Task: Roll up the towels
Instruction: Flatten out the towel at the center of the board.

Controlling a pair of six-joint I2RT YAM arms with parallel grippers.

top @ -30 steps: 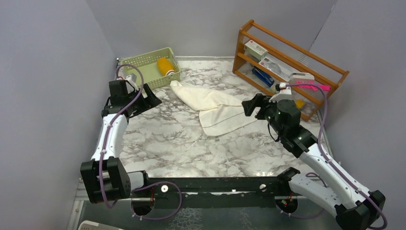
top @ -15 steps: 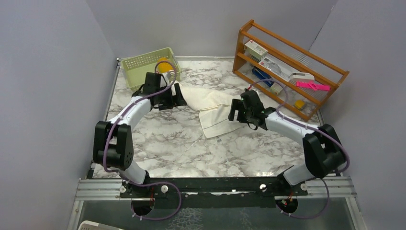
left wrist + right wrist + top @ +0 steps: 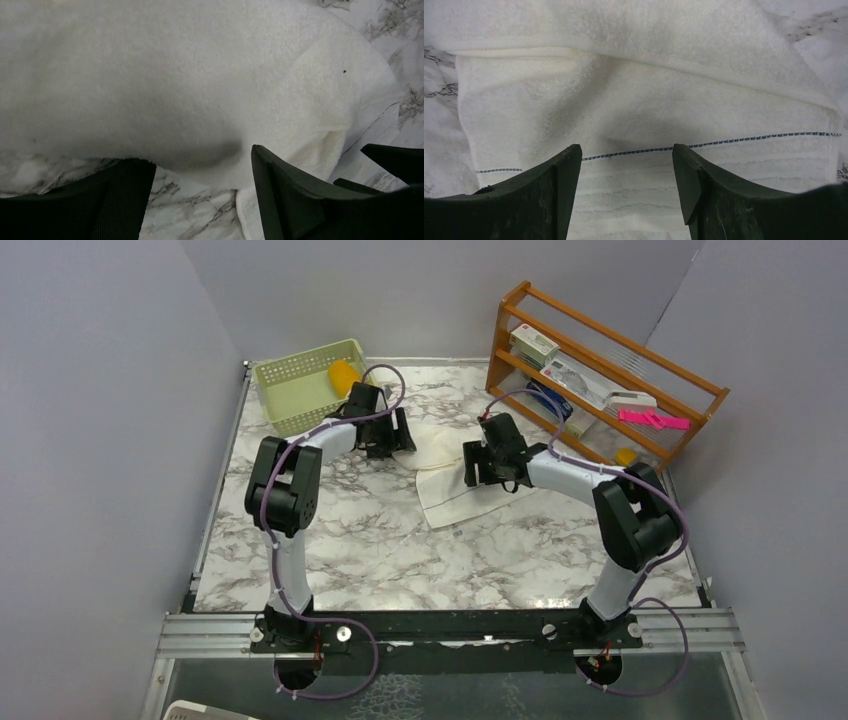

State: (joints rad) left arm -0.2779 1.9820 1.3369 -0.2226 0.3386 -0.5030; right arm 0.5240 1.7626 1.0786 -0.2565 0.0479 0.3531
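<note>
A cream-white towel (image 3: 455, 495) lies crumpled at the middle back of the marble table, and it fills the left wrist view (image 3: 200, 75). My left gripper (image 3: 392, 438) is down at the towel's left end. It is open (image 3: 200, 160), with the cloth's edge lying between its fingers. My right gripper (image 3: 478, 465) hovers low over the towel's right half. It too is open (image 3: 626, 150), straddling a flat hem (image 3: 639, 100) with a thin blue stitched line. A mustard-yellow towel (image 3: 342, 373) sits rolled in the green basket (image 3: 295, 390).
The green basket stands at the back left, just behind my left arm. A wooden rack (image 3: 600, 370) with boxes and a pink item (image 3: 655, 420) stands at the back right, close behind my right arm. Grey walls enclose the table on three sides.
Both arms have swung inward from the sides and reached forward and down onto the cream towel. The right jaws have narrowed a little.
</note>
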